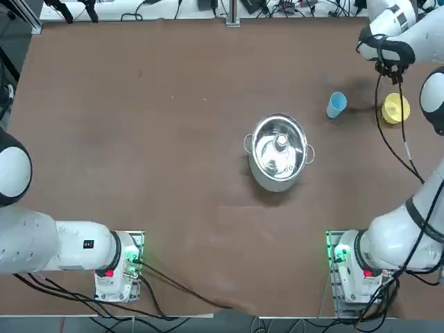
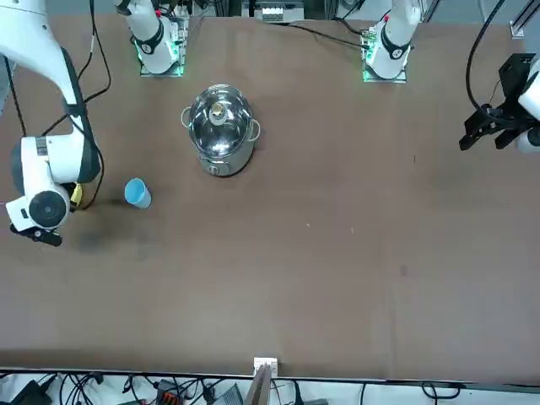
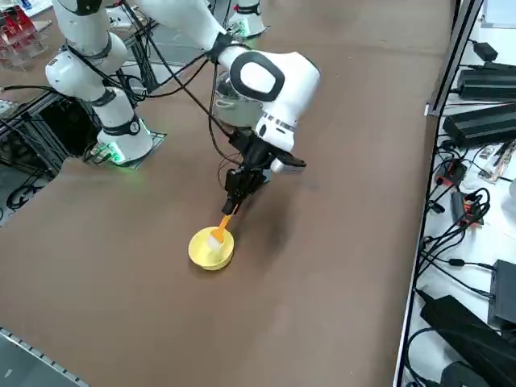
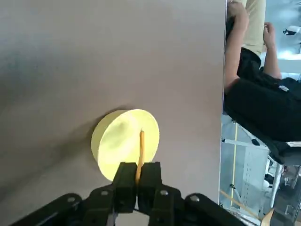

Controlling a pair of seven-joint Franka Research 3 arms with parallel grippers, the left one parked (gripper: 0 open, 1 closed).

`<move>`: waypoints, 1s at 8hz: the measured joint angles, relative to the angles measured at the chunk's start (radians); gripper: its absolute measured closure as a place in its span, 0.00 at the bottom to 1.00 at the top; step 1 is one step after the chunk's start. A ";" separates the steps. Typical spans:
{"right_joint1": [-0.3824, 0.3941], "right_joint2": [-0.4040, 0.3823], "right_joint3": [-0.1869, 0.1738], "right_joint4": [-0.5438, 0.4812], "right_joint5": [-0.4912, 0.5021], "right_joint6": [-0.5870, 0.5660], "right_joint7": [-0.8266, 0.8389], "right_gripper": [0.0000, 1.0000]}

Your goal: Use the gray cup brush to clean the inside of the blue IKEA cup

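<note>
gray cup brush is pinched between the two fingers of the right gripper, which are pressed together on its thin orange stem. in the wrist view the stem runs straight out from the fingertips over the yellow bowl. from the right side the brush slants down from the gripper, and its pale head sits in or just above the bowl; i cannot tell whether it touches the bowl. the grip near the end of the stem leaves most of the length free, which would suit reaching down into a cup.

blue ikea cup sits on the brown table, near the bowl but apart from it, on the side toward the steel pot. from above and from the front it looks upright, with its mouth up, though i cannot be sure. the pot stands well apart from both, toward the middle of the table.

judging from this, the brush is in hand and about to be let go at the bowl.

a person sits beyond the table's edge in the wrist view.
</note>
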 joint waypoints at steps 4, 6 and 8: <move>-0.022 0.057 0.000 -0.004 -0.001 0.001 0.058 0.95; -0.031 0.068 -0.001 -0.004 -0.010 0.001 0.060 0.95; -0.032 0.071 -0.002 -0.004 -0.012 0.001 0.101 0.95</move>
